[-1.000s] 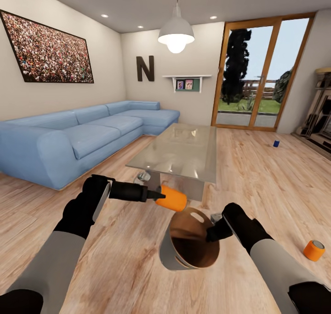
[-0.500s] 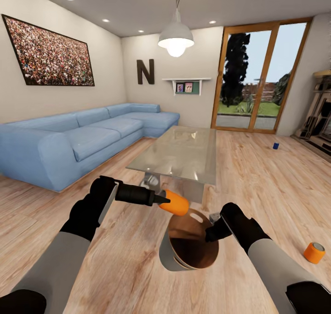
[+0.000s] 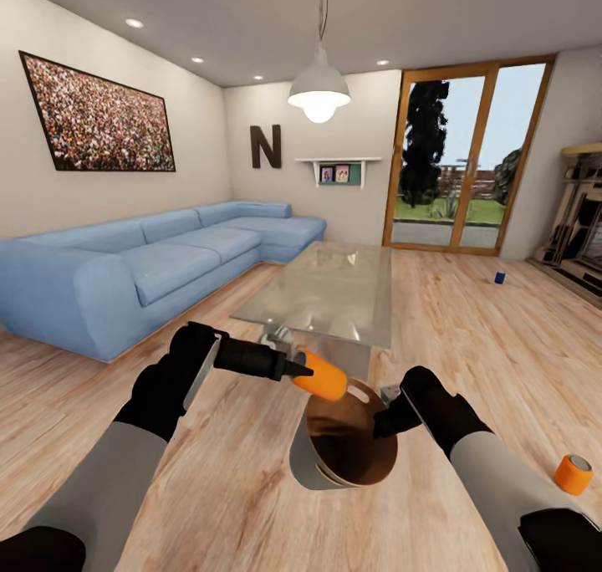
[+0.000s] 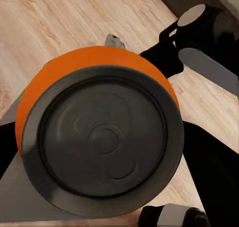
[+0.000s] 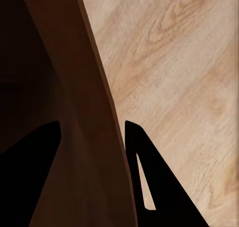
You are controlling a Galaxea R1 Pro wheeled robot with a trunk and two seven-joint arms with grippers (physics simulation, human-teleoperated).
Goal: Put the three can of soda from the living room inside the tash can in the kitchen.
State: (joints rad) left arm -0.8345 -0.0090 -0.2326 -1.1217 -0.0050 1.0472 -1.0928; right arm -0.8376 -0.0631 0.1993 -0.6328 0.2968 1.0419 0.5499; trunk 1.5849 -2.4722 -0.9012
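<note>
Between our left gripper fingers: orange can, clamped, poised at bin mouth. Right gripper pinches bin rim. Bin seemingly empty; we still owe floor cans.

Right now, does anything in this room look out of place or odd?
Yes. Two drink cans lie loose on the wood floor: an orange can near the robot's right side and a small blue can farther off by the glass doors. Also, the bin is held tilted above the floor.
</note>
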